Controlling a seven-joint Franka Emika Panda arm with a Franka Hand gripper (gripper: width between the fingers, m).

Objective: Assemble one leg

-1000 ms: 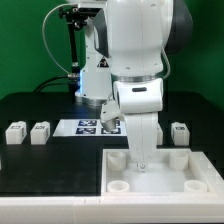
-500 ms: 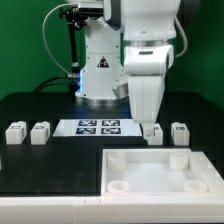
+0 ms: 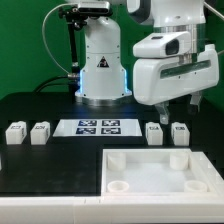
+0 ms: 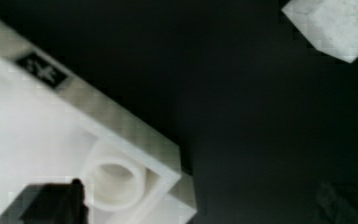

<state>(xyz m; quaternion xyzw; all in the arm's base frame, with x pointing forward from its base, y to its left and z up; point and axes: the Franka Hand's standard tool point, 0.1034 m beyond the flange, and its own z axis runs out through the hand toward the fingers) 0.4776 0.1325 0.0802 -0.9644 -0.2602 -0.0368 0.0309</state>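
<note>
Four small white legs with tags stand in a row on the black table: two at the exterior view's left [image 3: 15, 132] [image 3: 40, 131] and two at the right [image 3: 155, 131] [image 3: 180, 131]. My gripper [image 3: 180, 108] hangs raised above the two right legs, touching nothing. In the wrist view the gripper [image 4: 194, 205] is open and empty, its dark fingertips [image 4: 43, 205] far apart. Below it lie the large white panel's corner socket [image 4: 114, 180] and one leg [image 4: 336, 25] on the black table.
The large white square panel [image 3: 150, 165] with corner sockets lies at the front right. The marker board [image 3: 100, 126] lies between the leg pairs. The robot's base [image 3: 100, 70] stands behind it.
The arm has risen from low over the panel and swung toward the exterior view's right. The second right leg, partly hidden before, now shows fully.
</note>
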